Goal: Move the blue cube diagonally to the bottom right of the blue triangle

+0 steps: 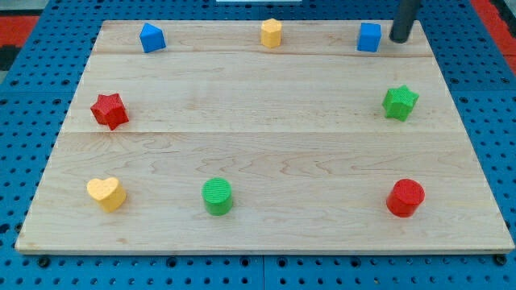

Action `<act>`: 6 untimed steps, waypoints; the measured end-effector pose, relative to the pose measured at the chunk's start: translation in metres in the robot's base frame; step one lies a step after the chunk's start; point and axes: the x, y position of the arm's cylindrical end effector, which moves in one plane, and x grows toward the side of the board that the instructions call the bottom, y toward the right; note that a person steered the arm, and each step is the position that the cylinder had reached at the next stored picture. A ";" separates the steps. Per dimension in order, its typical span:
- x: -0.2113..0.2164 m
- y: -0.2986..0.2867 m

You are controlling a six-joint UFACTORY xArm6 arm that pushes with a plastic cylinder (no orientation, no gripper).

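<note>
The blue cube (369,37) sits near the board's top edge, toward the view's right. The blue triangle (151,37) sits near the top edge at the view's left. My tip (399,39) stands just right of the blue cube, a small gap between them, at about the same height in the view. Only the rod's lower part shows; the arm above is out of frame.
A yellow hexagon block (272,33) lies between the two blue blocks. A green star (400,102), red cylinder (405,197), green cylinder (217,196), yellow heart (106,193) and red star (109,110) are spread over the wooden board (266,141).
</note>
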 end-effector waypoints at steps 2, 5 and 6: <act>0.015 -0.176; 0.039 -0.086; 0.054 -0.190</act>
